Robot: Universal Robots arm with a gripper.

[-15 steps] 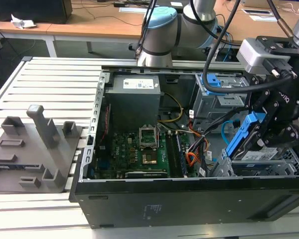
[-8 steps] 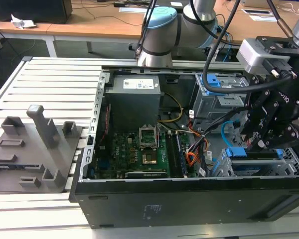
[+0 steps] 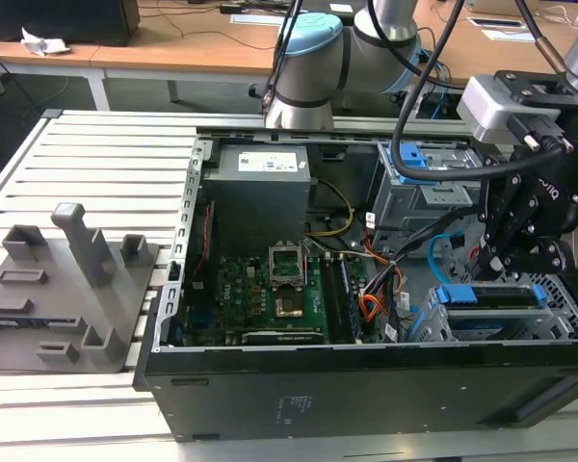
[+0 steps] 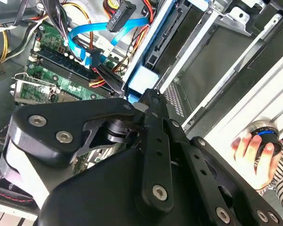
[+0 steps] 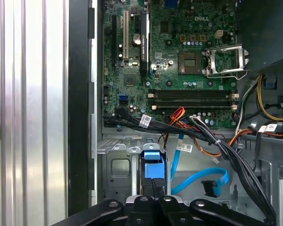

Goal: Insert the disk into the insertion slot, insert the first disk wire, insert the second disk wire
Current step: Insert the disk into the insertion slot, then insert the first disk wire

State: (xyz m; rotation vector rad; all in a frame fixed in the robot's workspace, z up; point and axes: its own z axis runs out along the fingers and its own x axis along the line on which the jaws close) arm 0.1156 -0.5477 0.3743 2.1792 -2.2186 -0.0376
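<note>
Exterior view: the tool (image 3: 503, 252) hangs directly above the disk (image 3: 491, 294), which sits in the insertion slot (image 3: 566, 300), its blue edge running from the exterior view's left to its right. Second wrist view: the tool's fingers are together, their tip at the blue carrier and possibly touching it. First wrist view: the second disk wire (image 5: 198, 179) lies just beside the disk, its plug not seated.

Black pincer (image 4: 149, 96) just beside the blue-framed disk (image 4: 142, 78), light blue cable (image 4: 75, 40) beyond
</note>
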